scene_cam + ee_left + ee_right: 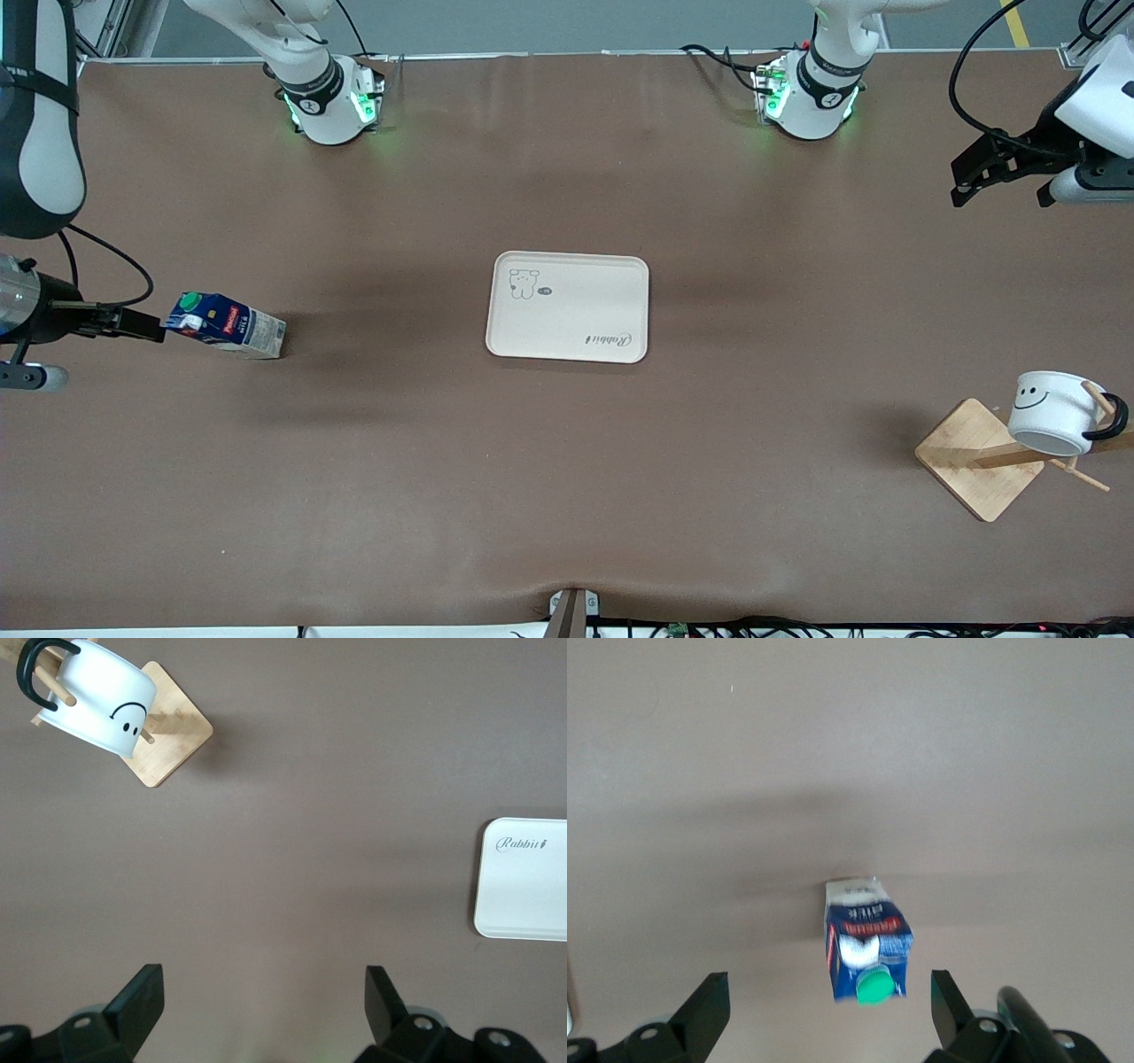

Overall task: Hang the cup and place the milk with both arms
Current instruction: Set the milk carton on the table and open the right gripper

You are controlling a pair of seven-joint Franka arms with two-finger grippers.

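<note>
The right gripper [824, 1010] is being held wide open over the milk [228, 324], standing toward the right arm's end; the fingers should be centred before closing; the left gripper [264, 1010], also wide, is waiting; the cup [1054, 412] is hanging on the rack [979, 458].

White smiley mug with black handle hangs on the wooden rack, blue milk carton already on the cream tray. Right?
Not quite. The white smiley mug does hang on the wooden rack, but the blue milk carton stands on the brown table toward the right arm's end; the cream tray holds nothing. The front view shows it.
</note>
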